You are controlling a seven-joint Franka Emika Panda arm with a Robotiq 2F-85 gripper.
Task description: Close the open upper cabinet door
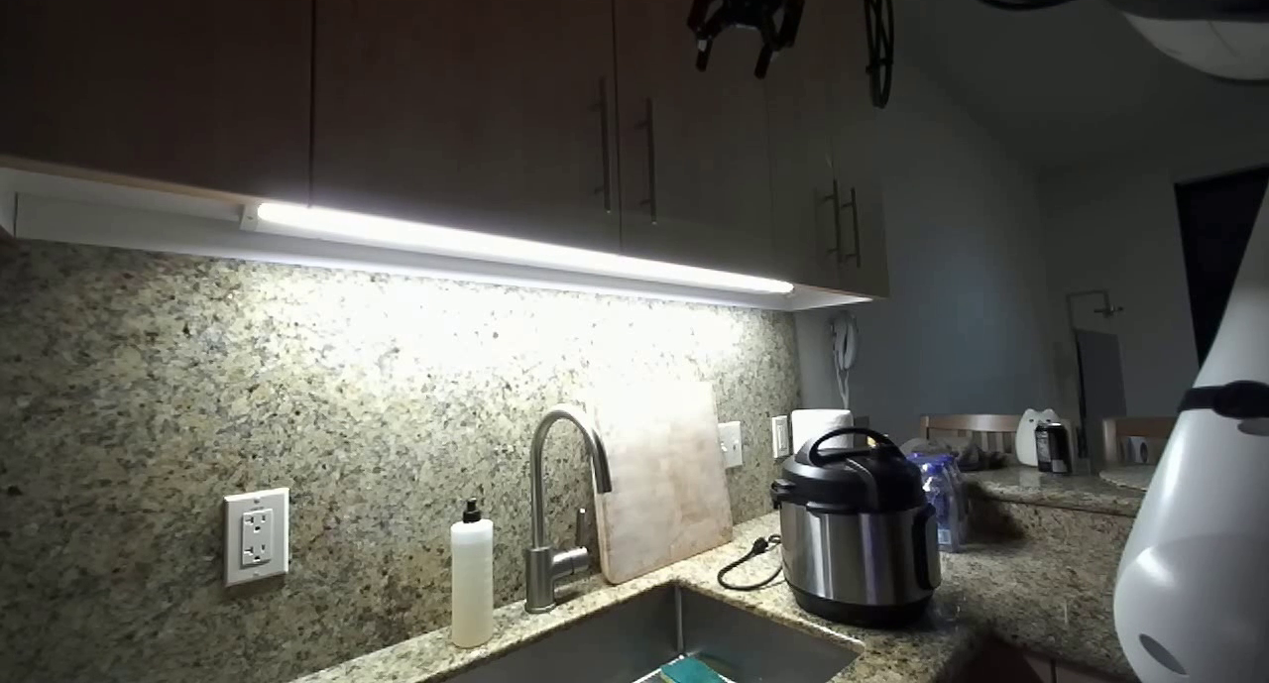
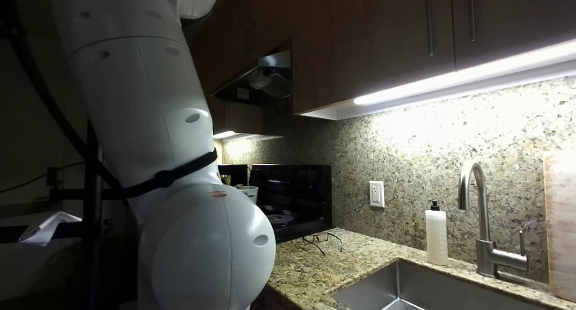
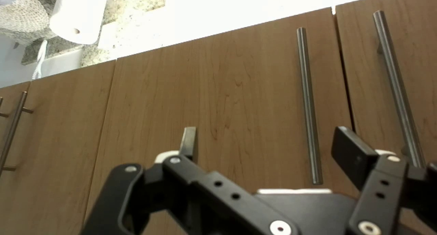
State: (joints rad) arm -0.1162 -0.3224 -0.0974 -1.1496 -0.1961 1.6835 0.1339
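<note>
Upper cabinet door (image 3: 222, 119) flush, gripper (image 3: 269, 146) spread before it

Arm: white arm (image 2: 153, 89) stands tall to one side in both exterior views, a black strap (image 2: 164, 179) round it. In an exterior view the gripper hangs high before the cabinet row (image 1: 466, 88), fingers (image 3: 355, 156) pointing downward. Jaws released, standing wide apart, door showing through the gap. Fingertip contact with the door: cannot tell.

Door: in the upper row, above the light strip (image 1: 525, 250); reads as closed, in line with the neighbouring door (image 3: 365, 74). Flat wood face, warm brown and fine-grained in the wrist view, far darker in both exterior views. Slim metal bar handle (image 3: 309, 105) runs lengthwise near one edge, just beside a narrow dark seam; a matching bar (image 3: 397, 85) sits on the seam's far side.

Surroundings: speckled granite backsplash (image 1: 149, 386), brightly lit below the strip. Round the sink (image 1: 758, 648), on the counter (image 2: 306, 265): pale bottle (image 1: 472, 584), faucet (image 1: 540, 574), cutting board (image 1: 659, 485) leaning back, pressure cooker (image 1: 861, 554). Wall (image 1: 952, 217) beyond is dim.
</note>
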